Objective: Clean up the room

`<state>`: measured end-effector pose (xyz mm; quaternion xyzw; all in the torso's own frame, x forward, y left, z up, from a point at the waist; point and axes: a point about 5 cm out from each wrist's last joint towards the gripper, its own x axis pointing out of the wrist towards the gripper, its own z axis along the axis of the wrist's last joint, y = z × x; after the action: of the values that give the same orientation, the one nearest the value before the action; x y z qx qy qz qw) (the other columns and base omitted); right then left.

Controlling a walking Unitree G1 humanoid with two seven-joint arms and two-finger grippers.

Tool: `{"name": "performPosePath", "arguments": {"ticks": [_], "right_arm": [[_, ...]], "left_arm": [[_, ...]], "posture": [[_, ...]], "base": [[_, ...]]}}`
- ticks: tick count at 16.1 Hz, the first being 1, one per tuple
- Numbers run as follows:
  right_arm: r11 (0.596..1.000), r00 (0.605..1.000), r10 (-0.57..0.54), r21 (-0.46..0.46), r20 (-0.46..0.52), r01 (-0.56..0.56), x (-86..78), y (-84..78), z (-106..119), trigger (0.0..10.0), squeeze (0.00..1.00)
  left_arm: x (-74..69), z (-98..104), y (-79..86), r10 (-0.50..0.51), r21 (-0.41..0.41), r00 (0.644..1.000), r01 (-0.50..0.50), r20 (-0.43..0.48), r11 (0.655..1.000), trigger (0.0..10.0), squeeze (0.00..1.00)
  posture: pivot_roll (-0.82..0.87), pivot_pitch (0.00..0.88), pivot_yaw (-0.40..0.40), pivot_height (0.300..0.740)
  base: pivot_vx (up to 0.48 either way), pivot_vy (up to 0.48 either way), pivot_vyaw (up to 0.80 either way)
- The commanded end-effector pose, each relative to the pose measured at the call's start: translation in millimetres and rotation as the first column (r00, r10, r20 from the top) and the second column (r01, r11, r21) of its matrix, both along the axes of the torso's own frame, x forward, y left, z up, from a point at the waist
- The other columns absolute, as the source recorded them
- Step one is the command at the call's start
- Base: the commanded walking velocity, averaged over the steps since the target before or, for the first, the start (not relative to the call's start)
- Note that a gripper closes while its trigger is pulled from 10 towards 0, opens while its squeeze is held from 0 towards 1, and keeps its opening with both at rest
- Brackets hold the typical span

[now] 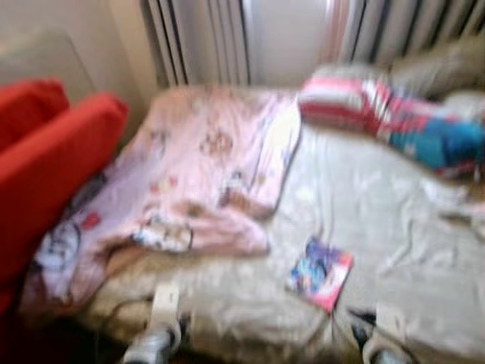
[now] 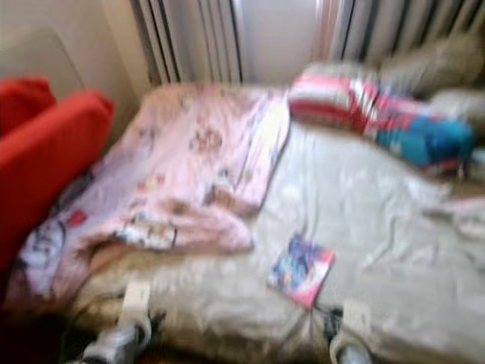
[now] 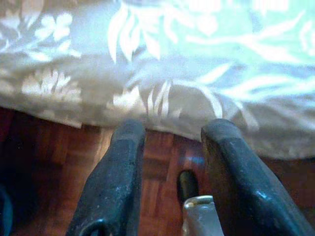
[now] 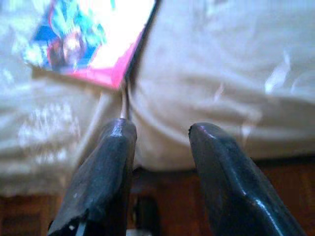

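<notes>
A bed with a beige patterned cover (image 1: 364, 220) lies before me, and the head views are blurred. A pink printed blanket (image 1: 197, 167) lies crumpled over its left half. A small colourful book with a pink edge (image 1: 320, 274) rests near the bed's front edge. Pink-striped and blue bedding (image 1: 394, 114) is heaped at the far right. My left gripper (image 3: 170, 132) is open and empty, low at the bed's front edge, above the wooden floor (image 3: 54, 152). My right gripper (image 4: 160, 130) is open and empty, just short of the book (image 4: 93, 34).
A red armchair (image 1: 45, 159) stands close against the bed's left side. Behind the bed are pleated curtains (image 1: 204, 38). Dark wooden floor (image 4: 275, 182) runs below the hanging cover.
</notes>
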<state>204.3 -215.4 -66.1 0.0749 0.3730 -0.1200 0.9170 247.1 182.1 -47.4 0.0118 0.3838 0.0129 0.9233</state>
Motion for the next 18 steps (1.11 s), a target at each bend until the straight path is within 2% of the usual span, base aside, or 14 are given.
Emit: {"name": "performPosePath", "arguments": {"ticks": [1,3,5,8,10,14,17,18], "right_arm": [[1.000,0.999,0.023,0.019,0.024,-0.024,6.9,9.9,2.3,10.0,0.00],[0.999,0.995,0.041,0.003,0.087,-0.041,20.9,7.9,12.2,10.0,0.00],[0.998,0.983,0.061,-0.023,0.176,-0.058,33.7,3.3,24.2,10.0,0.00],[0.993,0.940,0.115,-0.074,0.322,-0.096,48.6,0.9,42.8,10.0,0.00],[0.987,0.905,0.157,-0.103,0.396,-0.126,52.4,2.6,51.2,10.0,0.00],[0.972,0.821,0.222,-0.186,0.525,-0.144,51.7,-0.5,68.4,10.0,0.00],[0.965,0.787,0.245,-0.223,0.566,-0.140,49.4,2.9,74.8,10.0,0.00],[0.965,0.762,0.245,-0.227,0.599,-0.132,49.8,6.2,80.5,10.0,0.00]], "left_arm": [[-7.5,-4.3,7.6,0.021,0.003,1.000,-0.021,-0.023,1.000,10.0,0.00],[-4.9,-1.4,6.5,0.004,0.004,1.000,-0.004,0.029,1.000,10.0,0.00],[20.7,25.3,28.6,0.011,0.018,0.982,-0.015,0.191,1.000,10.0,0.00],[36.7,49.4,42.6,0.047,-0.003,0.932,-0.049,0.359,0.999,10.0,0.00],[40.1,57.9,42.6,0.036,0.001,0.899,-0.040,0.436,0.999,10.0,0.00],[41.9,77.1,32.0,-0.024,-0.007,0.798,0.035,0.602,0.999,10.0,0.00],[39.7,82.4,32.0,-0.021,-0.009,0.768,0.034,0.640,0.999,10.0,0.00],[38.6,84.9,34.2,-0.013,-0.013,0.757,0.028,0.654,1.000,10.0,0.00]], "posture": [[0.05,0.057,0.048,0.740],[0.05,0.061,0.044,0.740],[0.06,0.067,0.032,0.740],[0.06,0.074,0.019,0.740],[0.06,0.078,0.012,0.740],[0.05,0.084,0.004,0.740],[0.03,0.089,0.002,0.740],[0.03,0.079,0.000,0.740]], "base": [[0.000,0.000,0.00],[0.000,0.000,0.00],[0.000,0.000,0.00],[0.000,0.000,0.00],[0.000,0.000,0.00],[0.000,0.000,0.00],[0.000,0.000,0.00],[0.000,0.000,0.00]]}}
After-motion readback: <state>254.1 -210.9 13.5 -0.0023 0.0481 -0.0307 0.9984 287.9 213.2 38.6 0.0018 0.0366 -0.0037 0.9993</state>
